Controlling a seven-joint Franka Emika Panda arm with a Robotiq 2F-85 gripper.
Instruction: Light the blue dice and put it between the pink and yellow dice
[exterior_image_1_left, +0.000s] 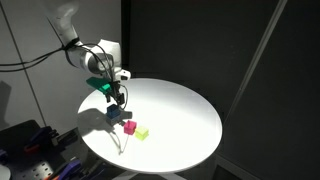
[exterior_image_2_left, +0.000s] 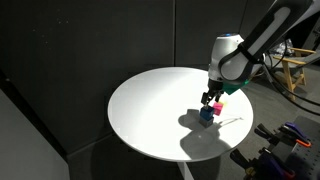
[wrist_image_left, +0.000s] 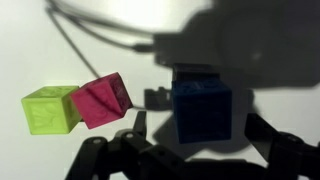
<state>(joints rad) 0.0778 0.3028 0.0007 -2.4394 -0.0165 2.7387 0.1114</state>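
Observation:
The blue die (wrist_image_left: 200, 110) sits on a grey die on the white round table (wrist_image_left: 40, 40), in shadow between my fingers. My gripper (wrist_image_left: 198, 130) is open, one finger on each side of the die with a gap to both. The pink die (wrist_image_left: 100, 100) lies just left of the blue one, tilted, and touches the yellow-green die (wrist_image_left: 50, 108) further left. In both exterior views the gripper (exterior_image_1_left: 117, 100) (exterior_image_2_left: 210, 100) hangs low over the blue die (exterior_image_1_left: 112, 114) (exterior_image_2_left: 206, 113), with the pink die (exterior_image_1_left: 128, 127) (exterior_image_2_left: 216, 105) and yellow die (exterior_image_1_left: 141, 132) beside it.
A cable's thin shadow (wrist_image_left: 80, 40) runs across the tabletop behind the dice, and it also shows in an exterior view (exterior_image_2_left: 232, 121). The table edge (exterior_image_1_left: 150, 170) is near the dice. Dark curtains surround the table, and equipment stands off the table (exterior_image_2_left: 285, 145).

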